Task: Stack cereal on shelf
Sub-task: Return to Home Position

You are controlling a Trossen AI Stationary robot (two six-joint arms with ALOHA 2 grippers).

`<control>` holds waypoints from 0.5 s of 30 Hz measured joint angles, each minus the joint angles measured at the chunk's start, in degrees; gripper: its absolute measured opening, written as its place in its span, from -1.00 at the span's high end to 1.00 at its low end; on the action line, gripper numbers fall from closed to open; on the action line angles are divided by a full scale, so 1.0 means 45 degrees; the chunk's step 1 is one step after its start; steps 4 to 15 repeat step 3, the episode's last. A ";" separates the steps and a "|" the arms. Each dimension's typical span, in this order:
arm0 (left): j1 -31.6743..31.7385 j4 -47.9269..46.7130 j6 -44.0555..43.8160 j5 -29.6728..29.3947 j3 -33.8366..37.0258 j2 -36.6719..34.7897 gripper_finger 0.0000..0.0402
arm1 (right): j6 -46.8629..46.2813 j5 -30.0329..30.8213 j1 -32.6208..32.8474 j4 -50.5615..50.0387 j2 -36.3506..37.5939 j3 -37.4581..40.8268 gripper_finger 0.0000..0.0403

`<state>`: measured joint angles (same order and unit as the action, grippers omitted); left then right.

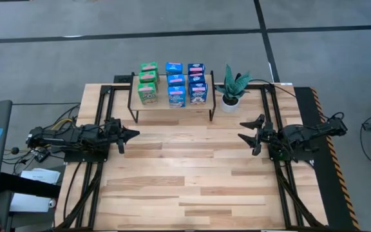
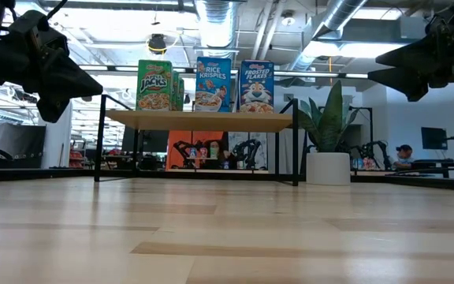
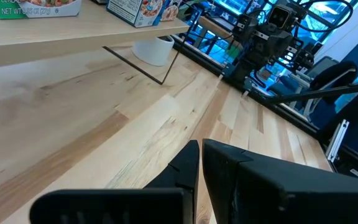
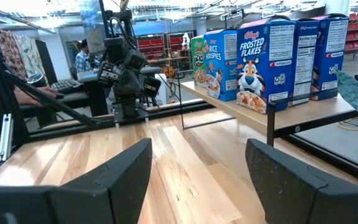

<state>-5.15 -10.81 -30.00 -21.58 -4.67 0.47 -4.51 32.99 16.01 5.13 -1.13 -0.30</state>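
Several small cereal boxes stand upright on their bases in three rows on the shelf (image 1: 172, 105): green ones (image 1: 148, 82) at the left, blue ones (image 1: 175, 84) in the middle and blue ones (image 1: 197, 82) at the right. The shelf is a light-wood board on thin black legs at the table's far side. My left gripper (image 1: 133, 134) is shut and empty above the table's left part. My right gripper (image 1: 248, 129) is open and empty above the right part. In the low view the front boxes (image 2: 213, 84) stand side by side on the board (image 2: 199, 120).
A small potted green plant (image 1: 232, 90) in a white pot stands just right of the shelf. Black rails run along the table's left (image 1: 95, 129) and right (image 1: 277, 122) sides. Bare wood (image 1: 185, 167) lies between the two arms. A person (image 4: 82, 56) shows beyond the table.
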 joint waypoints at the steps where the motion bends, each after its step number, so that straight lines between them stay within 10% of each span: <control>1: 0.0002 0.0000 0.0000 0.0000 0.0000 0.0000 0.96 | 0.0000 0.0000 0.0000 0.0000 0.0000 -0.0004 -0.42; 15: 0.0002 0.0000 0.0000 0.0000 0.0000 0.0000 0.96 | -0.0002 0.0000 -0.0003 0.0000 0.0000 -0.0005 -0.42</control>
